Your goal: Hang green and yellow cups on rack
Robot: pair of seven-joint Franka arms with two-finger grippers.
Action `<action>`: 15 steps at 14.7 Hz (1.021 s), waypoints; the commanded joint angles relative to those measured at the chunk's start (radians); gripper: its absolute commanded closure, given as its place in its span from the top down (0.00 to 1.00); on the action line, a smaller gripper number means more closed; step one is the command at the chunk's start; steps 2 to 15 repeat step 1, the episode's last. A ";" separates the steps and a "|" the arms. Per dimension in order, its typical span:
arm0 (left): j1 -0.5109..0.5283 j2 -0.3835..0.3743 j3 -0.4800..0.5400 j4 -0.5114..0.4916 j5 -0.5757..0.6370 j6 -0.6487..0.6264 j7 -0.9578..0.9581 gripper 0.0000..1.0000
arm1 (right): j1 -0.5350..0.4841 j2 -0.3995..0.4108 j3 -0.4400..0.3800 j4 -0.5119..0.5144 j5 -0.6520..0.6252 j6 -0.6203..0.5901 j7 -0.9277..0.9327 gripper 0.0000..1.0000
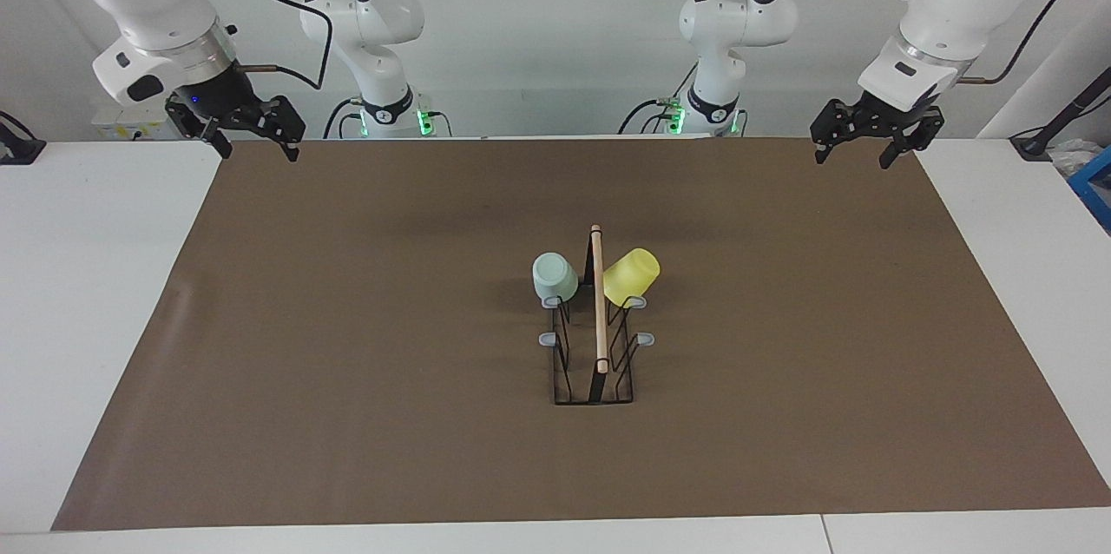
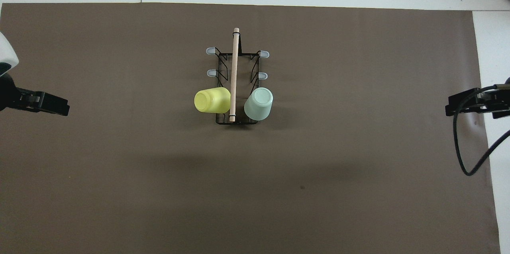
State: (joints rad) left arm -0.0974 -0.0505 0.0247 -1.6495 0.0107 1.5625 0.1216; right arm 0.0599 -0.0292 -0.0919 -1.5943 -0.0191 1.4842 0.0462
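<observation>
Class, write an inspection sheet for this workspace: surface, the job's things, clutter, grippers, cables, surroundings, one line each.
Surface: brown mat on a white table.
Job's things: green cup and yellow cup hang mouth-down on the rack, on the prongs nearest the robots, one each side of the wooden rod; four prongs free.
Clutter: nothing seen.
Grippers: left gripper and right gripper open, empty, waiting over the mat's sides.
Cables: black cable loops by the right gripper.
Surroundings: white wall.

Brown mat (image 1: 347, 346) covers most of white counter (image 1: 87, 293). Blue box (image 1: 1095, 185) at counter edge, left arm's end.
</observation>
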 commanded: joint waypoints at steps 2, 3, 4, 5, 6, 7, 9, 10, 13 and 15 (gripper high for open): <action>-0.015 0.003 0.015 0.017 0.002 -0.024 0.004 1.00 | -0.008 -0.003 0.004 -0.001 0.005 0.002 -0.003 1.00; -0.015 0.003 0.015 0.017 0.002 -0.024 0.004 1.00 | -0.008 -0.003 0.004 -0.001 0.005 0.002 -0.003 1.00; -0.015 0.003 0.015 0.017 0.002 -0.024 0.004 1.00 | -0.008 -0.003 0.004 -0.001 0.005 0.002 -0.003 1.00; -0.015 0.003 0.015 0.017 0.002 -0.024 0.004 1.00 | -0.008 -0.003 0.004 -0.001 0.005 0.002 -0.003 1.00; -0.015 0.003 0.015 0.017 0.002 -0.024 0.004 1.00 | -0.008 -0.003 0.004 -0.001 0.005 0.002 -0.003 1.00; -0.015 0.003 0.015 0.017 0.002 -0.024 0.004 1.00 | -0.008 -0.003 0.004 -0.001 0.005 0.002 -0.003 1.00; -0.015 0.003 0.015 0.017 0.002 -0.024 0.004 1.00 | -0.008 -0.003 0.004 -0.001 0.005 0.002 -0.003 1.00; -0.015 0.003 0.015 0.017 0.002 -0.024 0.004 1.00 | -0.008 -0.003 0.004 -0.001 0.005 0.002 -0.003 1.00; -0.015 0.003 0.015 0.017 0.002 -0.024 0.004 1.00 | -0.008 -0.003 0.004 -0.001 0.005 0.002 -0.003 1.00; -0.015 0.003 0.015 0.017 0.002 -0.024 0.004 1.00 | -0.008 -0.003 0.004 -0.001 0.005 0.002 -0.003 1.00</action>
